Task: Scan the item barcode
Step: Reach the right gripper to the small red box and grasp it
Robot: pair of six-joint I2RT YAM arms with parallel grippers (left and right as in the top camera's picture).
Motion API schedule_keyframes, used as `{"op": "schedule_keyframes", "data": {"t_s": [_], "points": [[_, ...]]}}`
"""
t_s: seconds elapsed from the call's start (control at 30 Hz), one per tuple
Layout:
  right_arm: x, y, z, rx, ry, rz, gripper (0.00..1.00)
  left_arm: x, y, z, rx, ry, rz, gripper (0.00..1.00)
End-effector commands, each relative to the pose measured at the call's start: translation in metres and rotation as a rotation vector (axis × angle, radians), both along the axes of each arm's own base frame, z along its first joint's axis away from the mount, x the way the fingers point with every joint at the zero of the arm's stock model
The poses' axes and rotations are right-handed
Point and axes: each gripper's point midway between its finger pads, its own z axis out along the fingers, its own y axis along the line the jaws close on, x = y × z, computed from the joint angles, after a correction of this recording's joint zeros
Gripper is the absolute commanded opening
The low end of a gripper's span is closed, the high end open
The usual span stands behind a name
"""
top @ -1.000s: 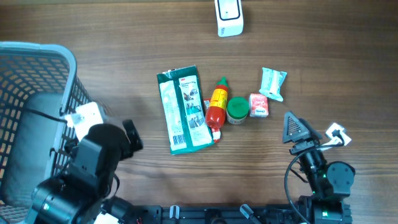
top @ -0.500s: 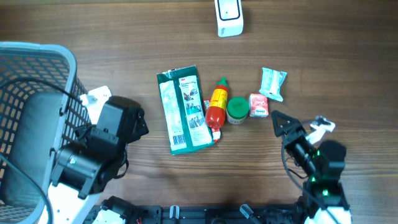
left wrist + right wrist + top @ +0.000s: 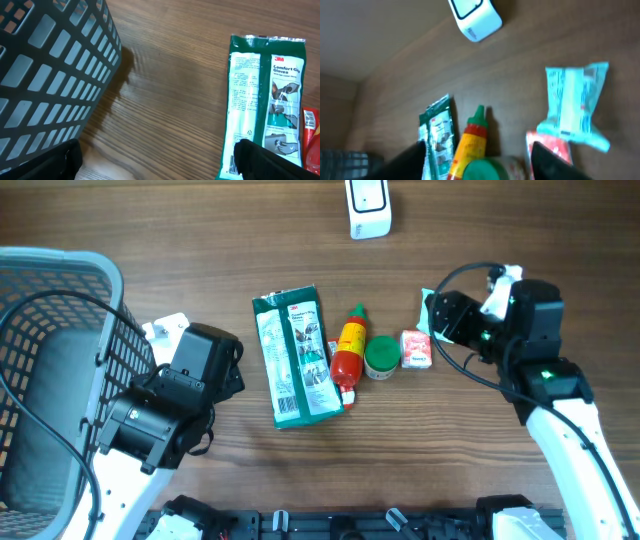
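Legible on green glove packet [image 3: 265, 95]: "3M", "Comfort", "Gloves"; barcode at lower left edge. Print on red sauce bottle [image 3: 348, 352], green-lidded jar [image 3: 380, 357], red packet [image 3: 416, 349] and teal pouch [image 3: 577, 102]: too blurred to read. All five in a row mid-table [image 3: 200, 240], well apart from white scanner [image 3: 368, 207] at far edge. Left gripper [image 3: 160, 167]: raised, between basket [image 3: 60, 270] and glove packet, fingers spread fully, nothing held. Right gripper [image 3: 436, 316]: extended forward above teal pouch, fingers apart, nothing held.
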Motion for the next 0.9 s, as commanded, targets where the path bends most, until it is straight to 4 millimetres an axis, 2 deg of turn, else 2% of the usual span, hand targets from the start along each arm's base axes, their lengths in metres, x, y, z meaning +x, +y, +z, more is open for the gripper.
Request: {"op": "schedule_keyframes", "data": {"t_s": [0.0,0.07,0.13,0.3,0.37,0.53,0.8,0.87], "points": [[0.007,0.011,-0.022,-0.153,0.025,-0.007,0.57,0.0,0.005,0.0,0.009,-0.006,0.028,1.0],[0.01,0.022,-0.034,-0.226,0.049,-0.007,0.58,0.0,0.005,0.0,0.009,-0.006,0.028,1.0],[0.02,0.031,-0.044,-0.279,0.092,-0.031,0.54,0.0,0.005,0.0,0.009,-0.006,0.028,1.0],[0.037,0.03,-0.077,-0.357,0.296,-0.08,0.4,0.0,0.005,0.0,0.009,-0.006,0.028,1.0],[0.042,0.032,-0.08,-0.359,0.325,-0.086,0.39,0.0,0.005,0.0,0.009,-0.006,0.028,1.0],[0.027,0.027,-0.113,-0.388,0.464,-0.1,0.39,0.0,0.005,0.0,0.009,-0.006,0.028,1.0],[0.019,0.025,-0.162,-0.439,0.587,-0.08,0.41,0.0,0.005,0.0,0.009,-0.006,0.028,1.0],[0.015,0.023,-0.172,-0.454,0.617,-0.073,0.44,0.0,0.005,0.0,0.009,-0.006,0.028,1.0]]}}
